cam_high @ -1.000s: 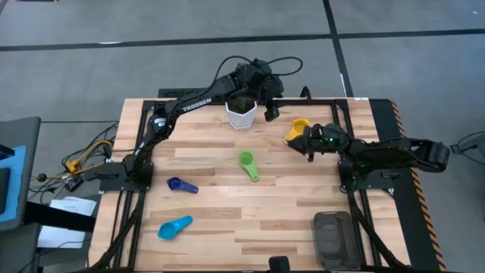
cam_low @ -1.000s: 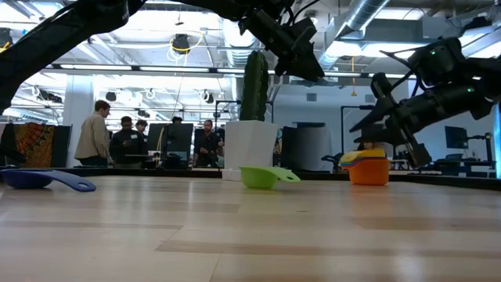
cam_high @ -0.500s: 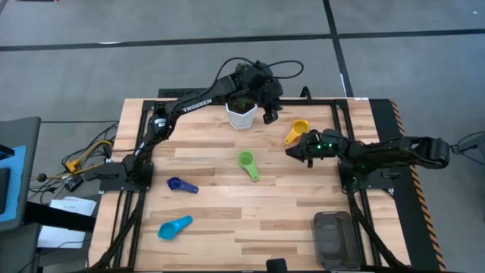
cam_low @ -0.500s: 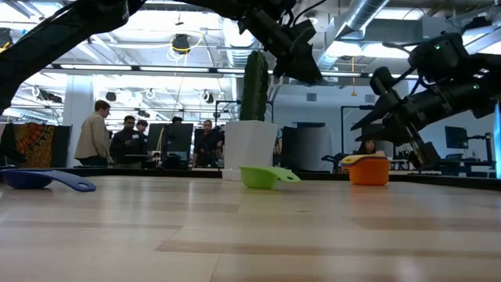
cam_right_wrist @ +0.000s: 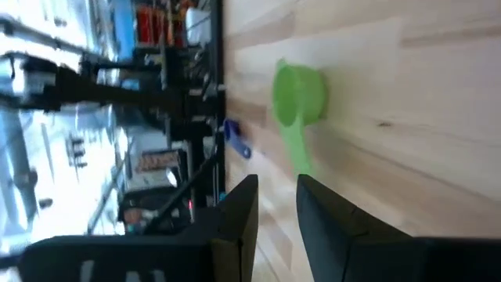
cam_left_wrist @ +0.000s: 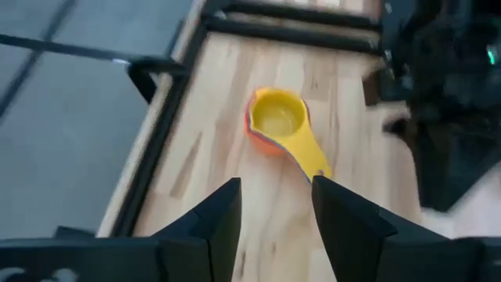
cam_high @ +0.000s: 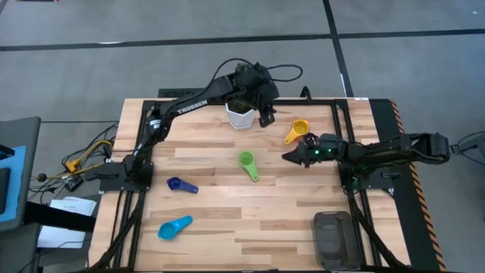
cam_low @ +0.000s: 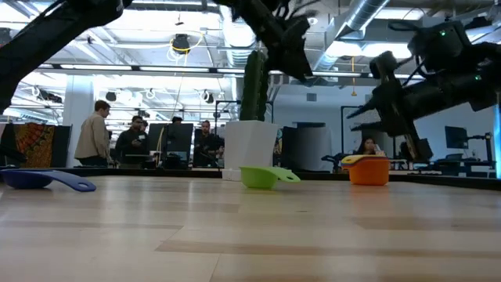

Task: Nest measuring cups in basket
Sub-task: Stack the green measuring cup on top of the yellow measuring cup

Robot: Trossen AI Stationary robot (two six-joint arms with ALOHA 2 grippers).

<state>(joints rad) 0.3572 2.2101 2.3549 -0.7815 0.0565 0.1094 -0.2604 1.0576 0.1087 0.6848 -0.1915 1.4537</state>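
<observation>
While the left gripper hangs just beside the white cactus pot, jaws parted and empty, the right gripper hovers between the yellow cup and green cup, jaws slightly apart, holding nothing. Well away from the pot sits the basket.

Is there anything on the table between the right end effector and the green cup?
Nothing: in the high view only bare wood separates the right end effector from the green cup.
</observation>
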